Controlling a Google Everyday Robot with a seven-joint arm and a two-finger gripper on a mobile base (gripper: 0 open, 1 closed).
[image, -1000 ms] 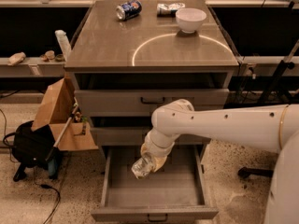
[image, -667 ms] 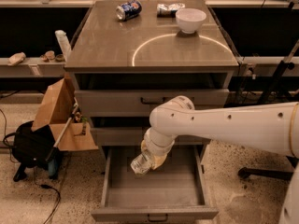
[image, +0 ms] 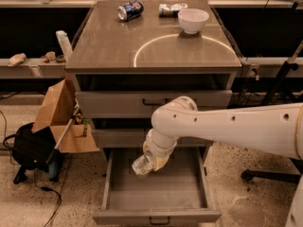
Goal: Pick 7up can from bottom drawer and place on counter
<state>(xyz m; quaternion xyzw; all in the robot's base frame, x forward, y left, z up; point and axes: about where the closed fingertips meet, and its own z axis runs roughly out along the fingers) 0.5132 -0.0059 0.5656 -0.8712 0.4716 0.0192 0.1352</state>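
We see the white arm reaching down from the right into the open bottom drawer [image: 163, 195], its claw [image: 148, 164] just above the grey drawer floor, near the back left. The claw is clamped around the 7up can [image: 140, 166], which sits tilted at the arm's tip (pale and silvery, its markings too faint for us to read). The two shallower drawers above are pushed in. Up on the tabletop [image: 109, 46], well apart from the claw, we find a blue can [image: 129, 10] lying on its side, a foil packet [image: 171, 9] and a white bowl [image: 193, 20] at the far edge.
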